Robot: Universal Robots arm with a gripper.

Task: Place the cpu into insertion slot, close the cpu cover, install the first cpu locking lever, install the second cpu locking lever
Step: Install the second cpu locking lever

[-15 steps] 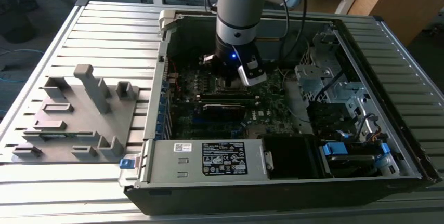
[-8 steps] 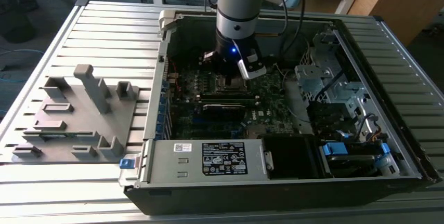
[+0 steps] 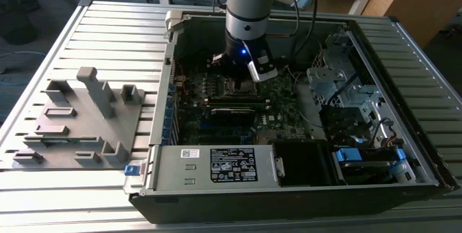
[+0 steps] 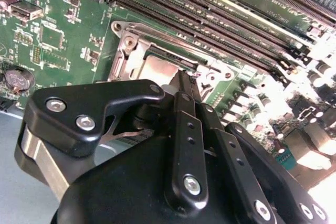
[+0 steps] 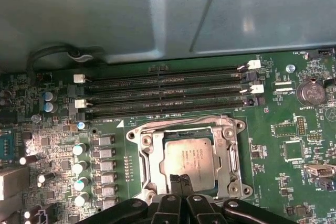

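Silver-grey cpu lies flat in the insertion slot, framed by the cpu cover; light, rigid, fragile, best held by edges; claw pinched closed, empty, above it

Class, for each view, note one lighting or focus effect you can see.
Exterior view: a blue light glows on the arm's wrist. Second wrist view: the gripper looms large and dark, with washed-out glare at the lower corner. First wrist view: the cpu top reflects dully.
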